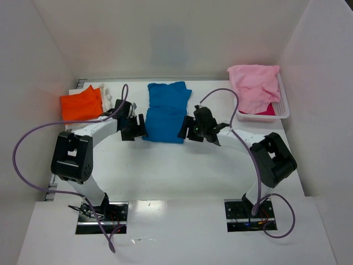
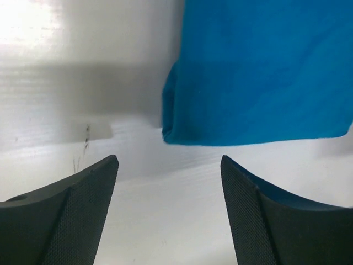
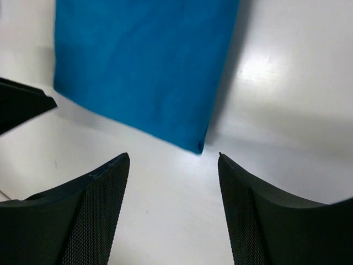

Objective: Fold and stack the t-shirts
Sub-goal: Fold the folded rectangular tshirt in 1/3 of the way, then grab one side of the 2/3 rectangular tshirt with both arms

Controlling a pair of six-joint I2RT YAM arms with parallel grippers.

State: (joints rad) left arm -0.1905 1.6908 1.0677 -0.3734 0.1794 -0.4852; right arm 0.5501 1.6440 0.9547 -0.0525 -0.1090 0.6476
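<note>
The orange t-shirt (image 1: 81,106) lies folded at the far left of the tabletop (image 1: 182,171); the left pincer (image 2: 168,161) stands open and empty, just off the near left corner of the blue t-shirt (image 1: 166,112), which lies folded flat in the middle; the right pincer (image 3: 174,157) is likewise spread wide, holding nothing, at the near right corner; far right, the pink t-shirt (image 1: 255,88) is heaped over the white basket (image 1: 284,110).
</note>
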